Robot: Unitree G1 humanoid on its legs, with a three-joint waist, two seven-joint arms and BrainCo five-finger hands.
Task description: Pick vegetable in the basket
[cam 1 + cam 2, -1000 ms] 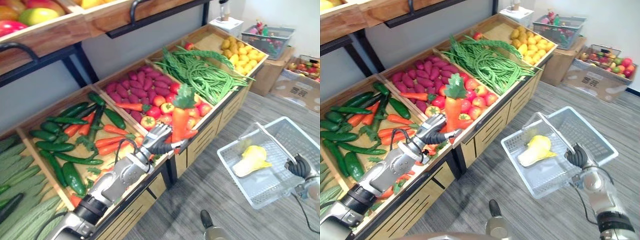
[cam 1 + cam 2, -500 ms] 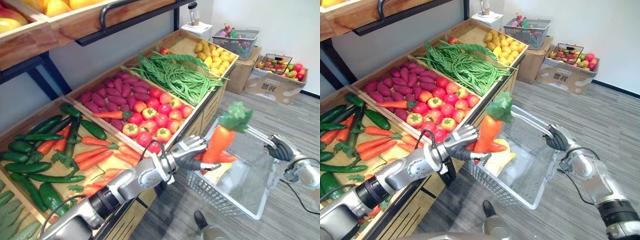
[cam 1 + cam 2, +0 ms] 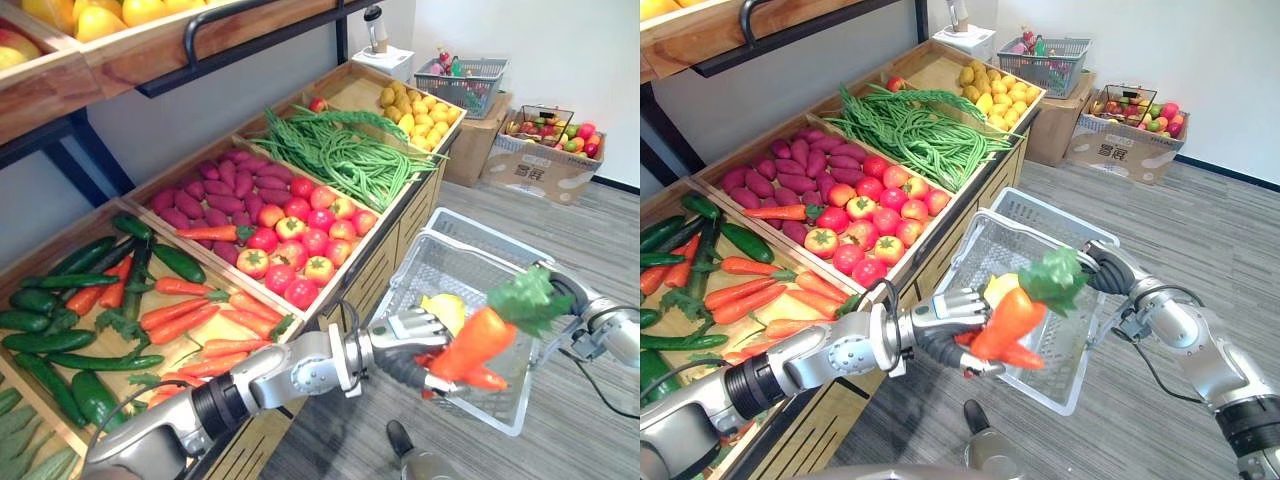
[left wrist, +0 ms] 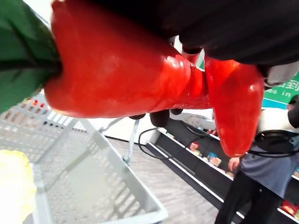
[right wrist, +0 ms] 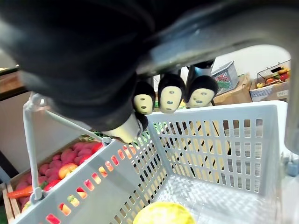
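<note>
Hand [image 3: 402,346] round carrot [image 3: 478,346], prob. over basket [image 3: 425,270]

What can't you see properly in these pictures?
Yellow vegetable in the basket: eye views, mostly behind the left hand and carrot.
Right hand: left eye view, partly behind the carrot's leaves.
Things in the far grey basket: eye views, too small to name.
</note>
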